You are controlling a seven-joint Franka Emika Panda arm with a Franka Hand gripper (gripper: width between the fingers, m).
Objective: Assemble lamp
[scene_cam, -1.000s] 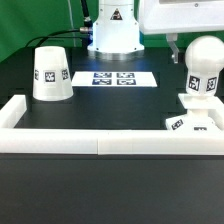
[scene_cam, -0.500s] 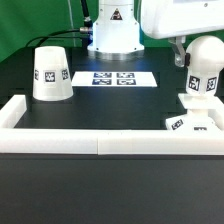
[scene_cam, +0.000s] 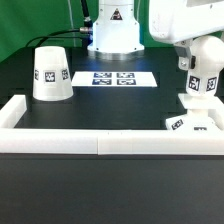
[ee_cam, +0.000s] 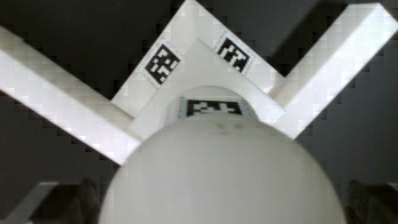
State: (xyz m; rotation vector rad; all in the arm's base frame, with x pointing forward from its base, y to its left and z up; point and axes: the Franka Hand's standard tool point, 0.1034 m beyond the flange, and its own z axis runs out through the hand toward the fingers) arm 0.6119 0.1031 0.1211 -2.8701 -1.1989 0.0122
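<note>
The round-headed bulb (scene_cam: 205, 82) stands upright at the exterior view's right, on or just behind the flat square base (scene_cam: 190, 122) in the wall's corner. My gripper (scene_cam: 203, 58) is over the bulb's head, one dark finger (scene_cam: 183, 60) beside it. In the wrist view the bulb's head (ee_cam: 214, 170) fills the foreground between my two dark fingers (ee_cam: 59, 200), with a thin gap on each side; the gripper (ee_cam: 214, 205) is open. The tagged base (ee_cam: 196, 60) lies beyond it. The cone shade (scene_cam: 50, 74) stands at the exterior view's left, far from the gripper.
A long white wall strip (scene_cam: 100, 140) runs along the front, with short arms at both ends; in the wrist view it forms a V (ee_cam: 54, 80) around the base. The marker board (scene_cam: 118, 78) lies at the back middle, before the robot's base (scene_cam: 113, 35).
The gripper has stayed over the bulb's head. The bulb, base and shade have not moved.
</note>
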